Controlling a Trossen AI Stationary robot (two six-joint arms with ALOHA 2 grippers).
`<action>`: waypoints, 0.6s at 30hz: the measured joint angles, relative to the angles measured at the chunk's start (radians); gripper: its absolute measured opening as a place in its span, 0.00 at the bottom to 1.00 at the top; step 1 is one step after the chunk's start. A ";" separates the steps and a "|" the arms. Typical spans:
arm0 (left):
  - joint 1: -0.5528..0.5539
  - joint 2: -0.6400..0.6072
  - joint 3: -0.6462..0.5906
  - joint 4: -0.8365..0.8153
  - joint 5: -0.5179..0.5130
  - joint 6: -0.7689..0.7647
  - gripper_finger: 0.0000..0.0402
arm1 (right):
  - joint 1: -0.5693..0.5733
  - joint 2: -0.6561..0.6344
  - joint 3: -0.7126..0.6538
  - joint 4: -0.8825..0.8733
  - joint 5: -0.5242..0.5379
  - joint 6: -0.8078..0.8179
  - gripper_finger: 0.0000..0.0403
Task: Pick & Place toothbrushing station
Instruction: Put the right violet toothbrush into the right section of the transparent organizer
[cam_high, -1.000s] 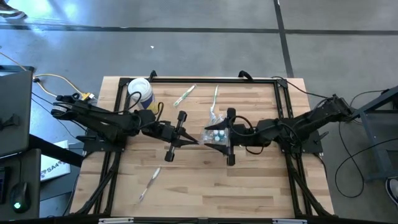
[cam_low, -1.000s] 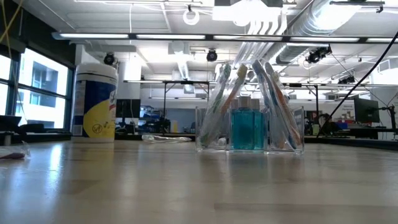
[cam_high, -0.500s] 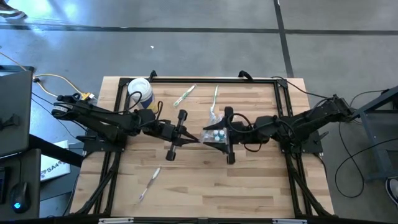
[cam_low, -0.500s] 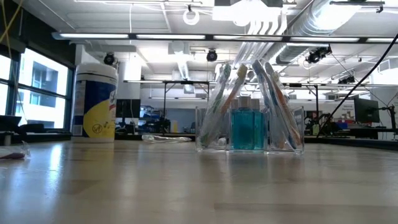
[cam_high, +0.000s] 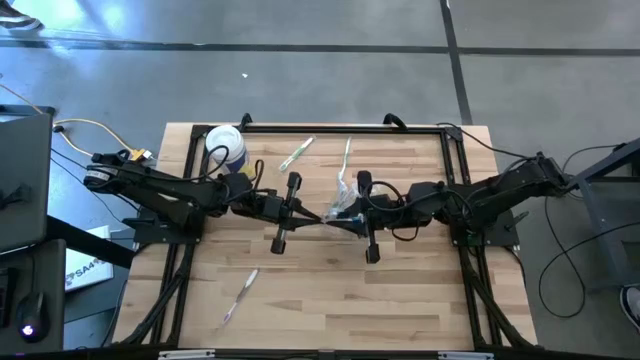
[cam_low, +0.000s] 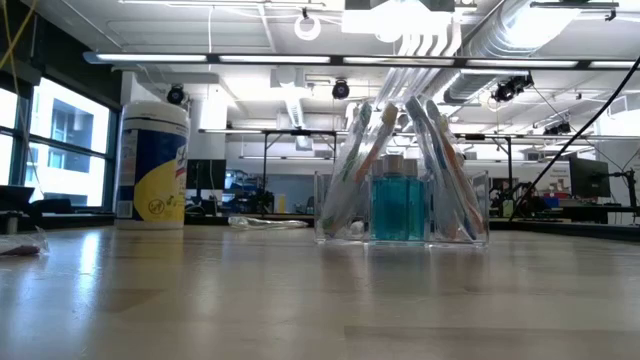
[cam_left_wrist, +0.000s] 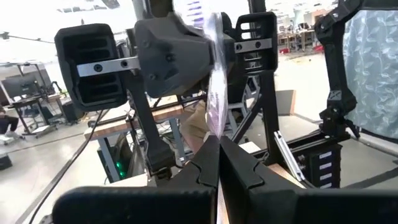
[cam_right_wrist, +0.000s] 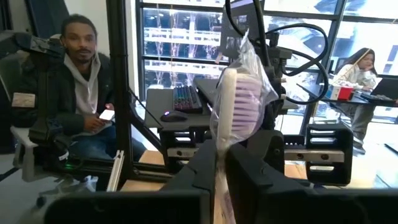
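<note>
Wood table (cam_high: 300, 300), open lab behind it, one person seated at a desk (cam_right_wrist: 78, 106) and another further back (cam_right_wrist: 360, 65). toothbrushing station (cam_low: 400, 205) stands upright mid-table, a clear boxy holder with a blue bottle (cam_low: 398, 208) in the centre and brushes leaning up both sides of it. From overhead the station (cam_high: 338, 203) sits between the two arms, mostly covered by the right one. right gripper (cam_high: 345, 212) is over it, fingers (cam_right_wrist: 202, 165) pinching a wrapped toothbrush (cam_right_wrist: 233, 102): purple bristles, clear film around the head, shaft running down between the pads. left gripper (cam_high: 312, 216) is just beside it, nose to nose with the right; fingers (cam_left_wrist: 208, 162) pressed together, with a strip of clear film rising right at the tips. Can't tell if that film is actually clamped or just behind them. White tub with yellow label (cam_high: 224, 148) is at the far left corner, well apart from the station. Two loose brushes lie flat on the wood: one near the far edge (cam_high: 297, 153) (cam_high: 347, 155), one toward the near left (cam_high: 238, 295). Neither gripper shows in the low view; only the tub (cam_low: 152, 165), the station and the loose brushes do.
</note>
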 joint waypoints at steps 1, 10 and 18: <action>0.001 0.005 0.000 0.004 0.000 -0.002 0.00 | -0.002 0.000 0.000 -0.004 0.000 0.000 0.04; 0.010 0.006 0.000 -0.017 -0.023 -0.006 0.00 | -0.007 0.000 0.000 -0.023 0.015 0.000 0.03; 0.010 0.007 0.000 -0.018 -0.027 0.010 0.09 | -0.007 0.000 0.000 -0.034 0.038 -0.001 0.02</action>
